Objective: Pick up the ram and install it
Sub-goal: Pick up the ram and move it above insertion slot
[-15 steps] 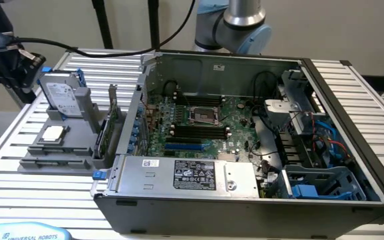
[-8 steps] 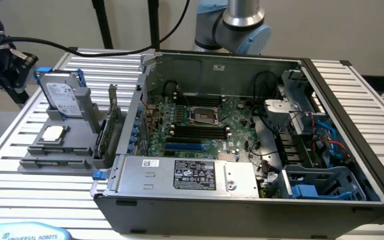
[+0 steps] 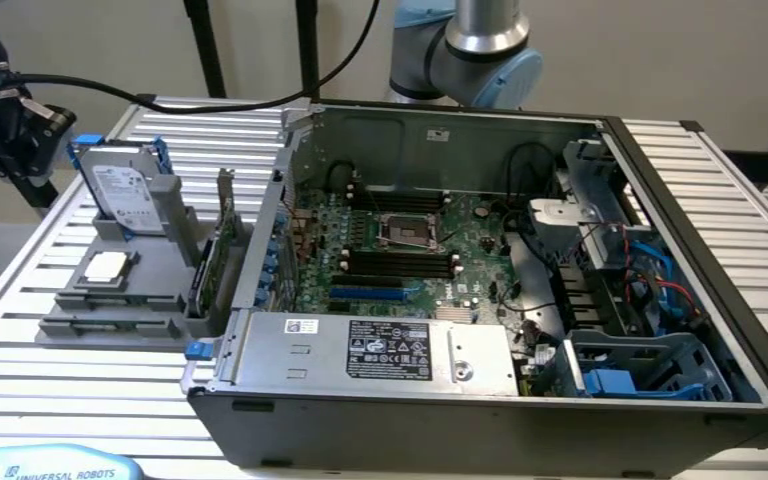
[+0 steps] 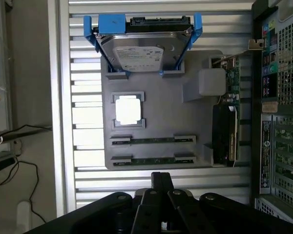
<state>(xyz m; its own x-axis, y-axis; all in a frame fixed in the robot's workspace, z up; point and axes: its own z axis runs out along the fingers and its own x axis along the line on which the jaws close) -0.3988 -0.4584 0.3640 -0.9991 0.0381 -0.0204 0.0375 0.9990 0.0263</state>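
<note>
Closest to the lens is my own claw [image 4: 161,181], fingers pressed together with nothing between them, hanging over the slatted worktop [image 4: 88,185] just off the near edge of the grey parts holder [image 4: 161,114]. Two sticks sit in their cradles along that edge, the nearer ram stick [image 4: 146,160] and the second ram stick [image 4: 146,140] beside it, and I touch neither. So the pick is not yet made and the whole install is left to do. Inside the computer case [image 3: 491,430], the black memory slots [image 3: 398,262] on the motherboard [image 3: 471,235] look empty, though I judge that loosely. Both sticks show edge-on, so I cannot make out their chips, and my finger pads are tucked under my own body.
</note>
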